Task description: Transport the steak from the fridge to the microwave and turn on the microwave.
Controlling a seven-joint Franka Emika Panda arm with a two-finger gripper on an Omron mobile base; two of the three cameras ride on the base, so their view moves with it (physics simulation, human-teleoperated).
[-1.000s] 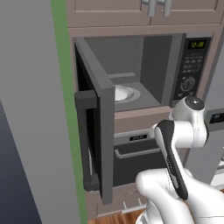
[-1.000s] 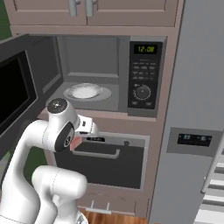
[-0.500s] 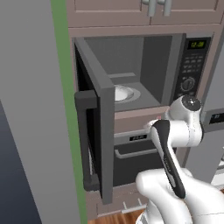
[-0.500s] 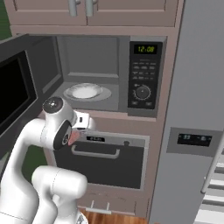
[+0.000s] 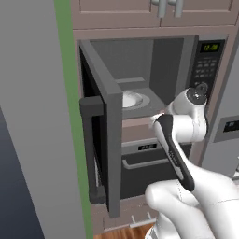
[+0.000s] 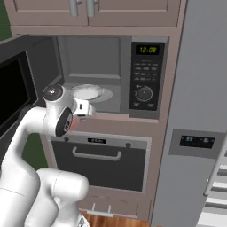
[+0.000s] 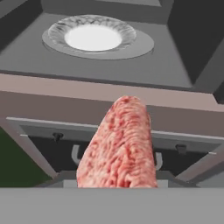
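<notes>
Jaws gripped the steak point(image 7: 119, 146), just short of the open microwave point(image 6: 95, 73). Glass plate point(image 7: 97, 37) sat inside, door point(image 5: 100, 140) swung left.

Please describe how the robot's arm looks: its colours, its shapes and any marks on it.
The arm is glossy white, built of thick rounded segments. A long black strip runs along one link. The round joint caps are dark grey with a shiny face. A dark oval patch marks the side of one joint.
</notes>
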